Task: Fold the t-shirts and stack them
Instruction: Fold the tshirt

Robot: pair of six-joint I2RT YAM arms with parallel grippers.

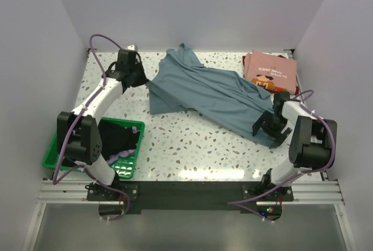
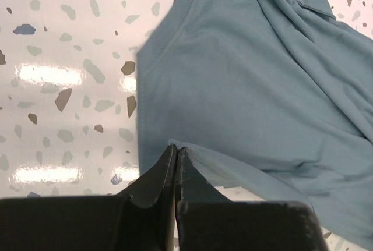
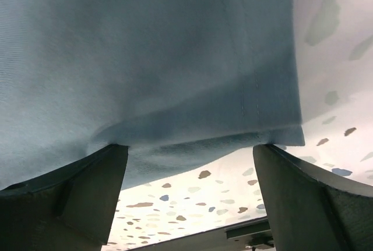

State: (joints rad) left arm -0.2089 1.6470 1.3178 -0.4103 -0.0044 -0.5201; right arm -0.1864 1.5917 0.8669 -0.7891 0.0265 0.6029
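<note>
A dusty grey-blue t-shirt [image 1: 210, 91] lies rumpled across the middle of the speckled table. My left gripper [image 1: 141, 80] is at its far left corner, shut on a thin edge of the cloth [image 2: 250, 76], pinched right at the tips [image 2: 176, 149]. My right gripper [image 1: 269, 128] is at the shirt's near right corner. Its jaws stand wide open [image 3: 189, 146], with the shirt's edge lying loose between the two fingertips. A folded pink t-shirt [image 1: 271, 70] with a small print lies at the back right.
A green mesh basket [image 1: 58, 155] stands at the near left beside the left arm's base, holding a black shirt [image 1: 119, 137] and a lavender one [image 1: 119, 156]. White walls close in the table on three sides.
</note>
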